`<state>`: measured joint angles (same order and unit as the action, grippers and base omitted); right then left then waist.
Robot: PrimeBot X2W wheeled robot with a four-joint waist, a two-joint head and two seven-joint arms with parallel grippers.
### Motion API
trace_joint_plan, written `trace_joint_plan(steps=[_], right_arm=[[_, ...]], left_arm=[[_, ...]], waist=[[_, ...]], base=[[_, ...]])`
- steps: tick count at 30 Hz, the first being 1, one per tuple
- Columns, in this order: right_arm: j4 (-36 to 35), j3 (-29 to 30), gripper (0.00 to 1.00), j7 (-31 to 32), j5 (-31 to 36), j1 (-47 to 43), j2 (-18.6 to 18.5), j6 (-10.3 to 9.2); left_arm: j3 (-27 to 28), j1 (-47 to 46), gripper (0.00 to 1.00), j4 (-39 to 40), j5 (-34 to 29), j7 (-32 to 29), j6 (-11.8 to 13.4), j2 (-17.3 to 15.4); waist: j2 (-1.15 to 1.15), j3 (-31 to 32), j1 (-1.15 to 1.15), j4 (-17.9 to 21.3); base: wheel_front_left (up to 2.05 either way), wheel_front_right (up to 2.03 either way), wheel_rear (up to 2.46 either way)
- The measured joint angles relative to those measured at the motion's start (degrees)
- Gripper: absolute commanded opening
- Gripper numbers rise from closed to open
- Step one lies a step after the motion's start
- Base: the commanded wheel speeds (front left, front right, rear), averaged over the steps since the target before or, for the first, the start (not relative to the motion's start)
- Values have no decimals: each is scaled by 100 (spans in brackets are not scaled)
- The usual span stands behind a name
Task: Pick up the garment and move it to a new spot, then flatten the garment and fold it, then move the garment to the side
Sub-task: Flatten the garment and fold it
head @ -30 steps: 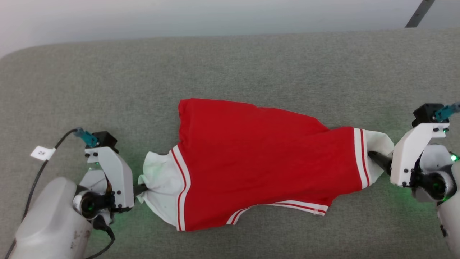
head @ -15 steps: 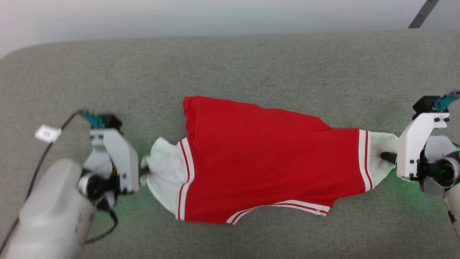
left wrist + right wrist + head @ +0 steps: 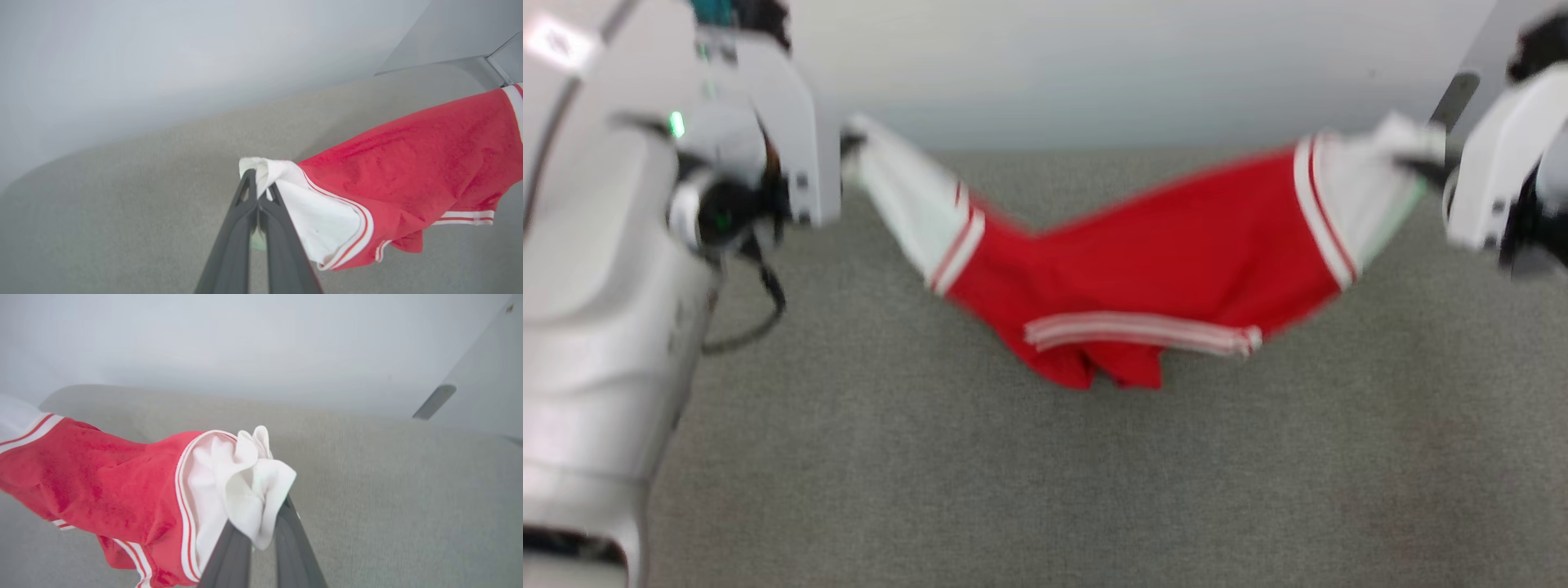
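**Garment [image 3: 1143, 278]: slung between both pincers, limp and light**

It hangs in a sagging span above the grey padded surface [image 3: 1045, 490], apparently clear of it. My left pincer [image 3: 257, 183] is pressed together on one white sleeve. My right pincer [image 3: 1421, 167] pinches the other sleeve, bunched.

Assessment: soft, light cloth, not fragile, drooping and doubling on itself. The sleeve ends are sound holds, though a thin bunch may slip.

Soft even bright light, barely any shadows; my head view's smeared with motion blur, wrist views way sharper but bendy at the edges
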<state>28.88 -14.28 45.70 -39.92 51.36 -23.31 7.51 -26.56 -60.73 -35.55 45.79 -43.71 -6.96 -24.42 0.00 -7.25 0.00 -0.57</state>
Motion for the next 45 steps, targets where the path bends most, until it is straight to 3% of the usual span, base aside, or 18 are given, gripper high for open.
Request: trace_joint_plan(steps=[10,17,24,31,34,40,45], right_arm=[[-189,-817,0,-1156,-245,1373,11,0],[26,-1319,0,-1495,-735,2066,37,1],[146,-1519,0,-1515,-1053,2581,-86,1],[569,-1593,0,-1806,-746,3400,-42,1],[904,-1638,0,-2466,-264,3947,94,1],[1848,-1603,0,-4768,1261,5074,287,1],[2717,-1690,0,-5681,2025,5404,595,1]], left_arm=[[84,-1450,0,-364,-248,472,43,235],[160,-2102,0,-660,-136,420,30,289],[168,-2543,0,-676,-99,226,24,213],[108,-2987,0,-482,-315,318,76,77],[32,-3390,0,-452,-590,792,71,82],[-4,-4341,0,-609,-1285,2764,191,338],[27,-4601,0,-994,-1469,4107,131,456]], waist=[[0,544,0,-41],[0,716,0,-59],[0,422,0,-44],[0,-342,0,-46],[0,-793,0,-41],[0,-1778,0,-51],[0,-2541,0,-101]], base=[[0,0,0],[0,0,0],[0,0,0],[0,0,0],[0,0,0],[0,0,0],[0,0,0]])
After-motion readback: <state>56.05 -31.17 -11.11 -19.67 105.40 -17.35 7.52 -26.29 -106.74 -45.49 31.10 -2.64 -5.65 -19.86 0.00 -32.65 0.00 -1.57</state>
